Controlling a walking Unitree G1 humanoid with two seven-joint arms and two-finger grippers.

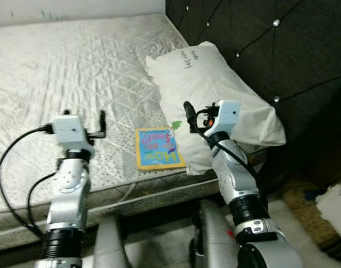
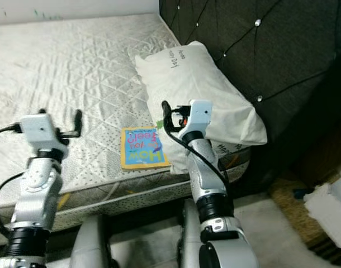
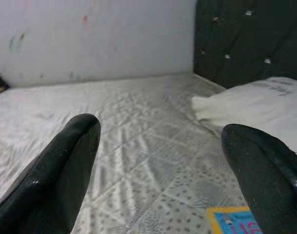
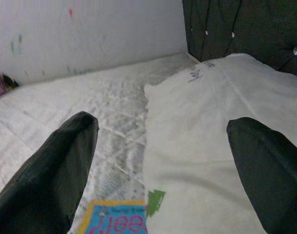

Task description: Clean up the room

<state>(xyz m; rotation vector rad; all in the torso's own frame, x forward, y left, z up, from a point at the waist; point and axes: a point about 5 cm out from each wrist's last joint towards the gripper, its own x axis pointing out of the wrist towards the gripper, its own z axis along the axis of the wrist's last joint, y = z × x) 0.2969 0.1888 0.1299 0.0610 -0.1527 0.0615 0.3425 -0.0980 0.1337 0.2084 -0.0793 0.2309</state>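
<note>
Quilted bare mattress (image 1: 75, 67) against a white wall, dark tufted headboard (image 1: 271, 50) along the right side, white pillow (image 1: 215, 95) lying along it. Near the bed's front edge, a flat picture book (image 1: 158, 148) with yellow border and blue cover, its corner touching the pillow's lower side, long axis running roughly away from the robot.

Right gripper (image 1: 197, 116) raised over the pillow's near end, fingers spread wide, nothing between them; book just beside and below, towards the robot's left. Left gripper (image 1: 84, 124) hovering over the mattress, fingers likewise apart and empty, book further off to its right.

Probably the right arm for the pick-up, being nearer: down and leftward, fingers straddling the book's free edge.
</note>
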